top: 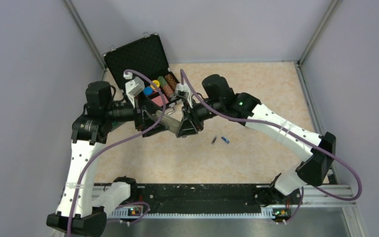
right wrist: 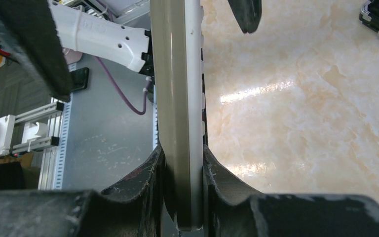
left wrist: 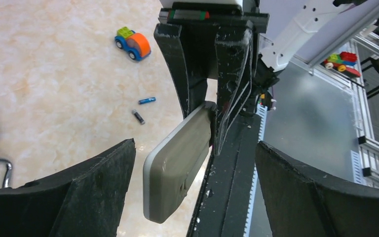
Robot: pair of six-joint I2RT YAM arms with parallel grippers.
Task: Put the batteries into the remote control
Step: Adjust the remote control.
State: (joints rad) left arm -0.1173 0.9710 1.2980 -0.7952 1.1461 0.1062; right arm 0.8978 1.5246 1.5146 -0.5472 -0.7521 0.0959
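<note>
The remote control (top: 165, 120) is held off the table, on edge, between the two arms. My right gripper (top: 182, 123) is shut on one end of it; in the right wrist view the remote (right wrist: 177, 98) is clamped between the fingers (right wrist: 148, 173), white front to the right, greyish back to the left. My left gripper (top: 150, 123) is open, and its jaws stand either side of the remote's free end (left wrist: 175, 168) without touching it. The dark grey battery (top: 214, 140) and the blue battery (top: 225, 140) lie on the table, right of the grippers, also in the left wrist view (left wrist: 138, 116) (left wrist: 147, 100).
An open black case (top: 143, 59) with toys stands at the back left, just behind the grippers. An orange-green-blue block toy car (left wrist: 133, 43) sits on the table beyond the batteries. The black rail (top: 192, 192) with the arm bases runs along the near edge.
</note>
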